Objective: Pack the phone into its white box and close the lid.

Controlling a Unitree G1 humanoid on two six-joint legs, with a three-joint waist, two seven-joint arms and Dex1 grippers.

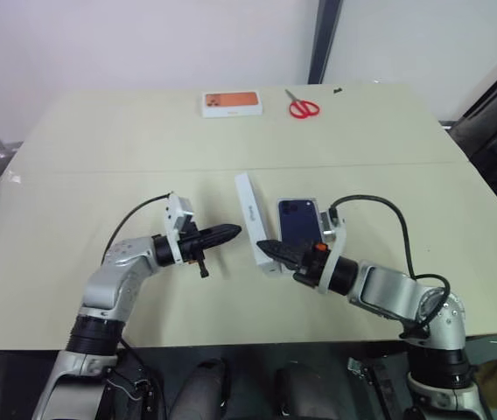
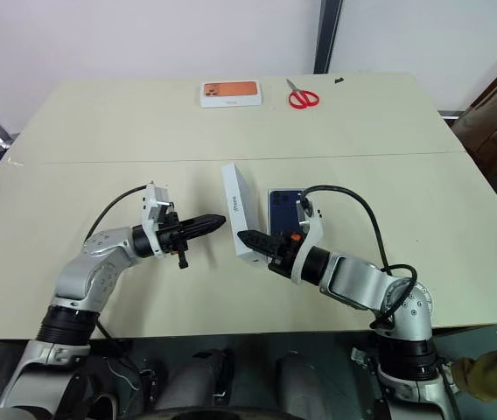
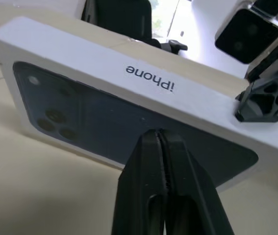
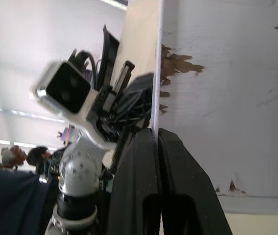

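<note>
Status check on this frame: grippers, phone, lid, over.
Left gripper shut, empty, short of the lid. Right gripper shut on the lid's rim, holding it on edge. Phone in the white box, uncovered. Nothing in the way.

One phone, two boxes, a white lid and one pair of scissors.

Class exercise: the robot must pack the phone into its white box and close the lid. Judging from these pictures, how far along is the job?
Done: the phone lies in the white box on the table.
In hand: the right gripper, jaws shut, pinches the lid, which stands on its edge left of the phone. The left gripper, jaws shut and empty, points at the lid's outer face.
Left: lowering the lid over the box and pressing it shut.
</note>
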